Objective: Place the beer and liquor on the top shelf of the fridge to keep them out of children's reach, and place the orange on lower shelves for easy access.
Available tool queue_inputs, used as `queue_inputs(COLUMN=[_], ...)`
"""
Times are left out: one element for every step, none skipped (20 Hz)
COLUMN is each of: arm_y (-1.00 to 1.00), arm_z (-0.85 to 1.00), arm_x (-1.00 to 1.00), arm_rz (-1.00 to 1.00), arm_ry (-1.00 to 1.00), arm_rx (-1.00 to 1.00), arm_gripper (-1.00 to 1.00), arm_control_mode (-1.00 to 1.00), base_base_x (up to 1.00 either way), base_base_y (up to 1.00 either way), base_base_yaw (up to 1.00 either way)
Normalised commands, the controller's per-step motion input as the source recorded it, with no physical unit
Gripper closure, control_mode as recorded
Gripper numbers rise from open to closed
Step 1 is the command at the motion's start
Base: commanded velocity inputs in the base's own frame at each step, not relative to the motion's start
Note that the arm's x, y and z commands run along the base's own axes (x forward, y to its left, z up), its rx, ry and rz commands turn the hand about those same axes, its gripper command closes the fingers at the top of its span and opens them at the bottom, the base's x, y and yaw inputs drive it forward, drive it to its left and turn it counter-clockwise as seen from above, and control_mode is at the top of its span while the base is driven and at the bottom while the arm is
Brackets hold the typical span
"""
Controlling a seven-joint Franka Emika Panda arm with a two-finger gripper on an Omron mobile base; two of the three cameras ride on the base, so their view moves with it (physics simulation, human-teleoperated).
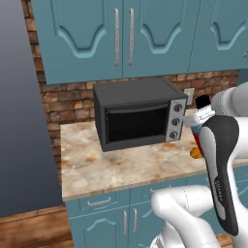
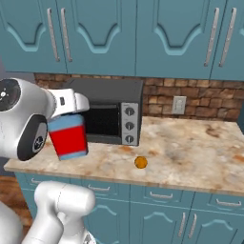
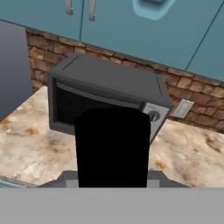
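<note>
Right base view is showing the liquor (image 2: 68, 137), its red body and light blue shoulders hanging tilted above the marble counter (image 2: 190, 147), with the gripper (image 2: 66, 107) clamping narrowly around its top; in the hand view its black cap (image 3: 112, 146) is blocking the middle. Just behind it the black countertop oven (image 2: 112, 112) is sitting shut, its contents impossible to tell. Nearby the orange (image 2: 140, 162) is resting on the counter. Carrying it well likely means keeping the bottle clear of the oven while turning toward the fridge (image 1: 22, 111)

You are looking at a scene with no readable text: the liquor (image 2: 68, 137) bottle is showing plain red and blue sides, and the oven (image 1: 138, 114) knobs are carrying no legible markings
</note>
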Motion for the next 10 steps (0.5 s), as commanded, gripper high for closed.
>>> queue_inputs(arm_y=[0.09,0.06,0.00,0.00,0.00,0.00,0.00,0.00,0.00,0.00], arm_z=[0.00,0.00,0.00,0.00,0.00,0.00,0.00,0.00,0.00,0.00], arm_x=[-0.33,-0.36,0.00,0.00,0.00,0.00,0.00,0.00,0.00,0.00], arm_rz=[0.00,0.00,0.00,0.00,0.00,0.00,0.00,0.00,0.00,0.00], arm_ry=[0.00,0.00,0.00,0.00,0.00,0.00,0.00,0.00,0.00,0.00], arm_rx=[-0.03,-0.03,0.00,0.00,0.00,0.00,0.00,0.00,0.00,0.00], arm_gripper=[1.00,1.00,1.00,1.00,1.00,1.00,1.00,1.00,1.00,1.00], arm_control_mode=[-1.00,-1.00,1.00,1.00,1.00,1.00,1.00,1.00,1.00,1.00], base_base_x=[0.00,0.00,-0.46,-0.56,-0.69,-0.82,-0.86,-0.87,-0.85,-0.75], base_base_y=[0.00,0.00,0.00,0.00,0.00,-0.18,-0.30,-0.53,-0.69,-0.86], base_base_yaw=[0.00,0.00,0.00,0.00,-0.01,-0.08,-0.12,-0.22,-0.31,-0.38])
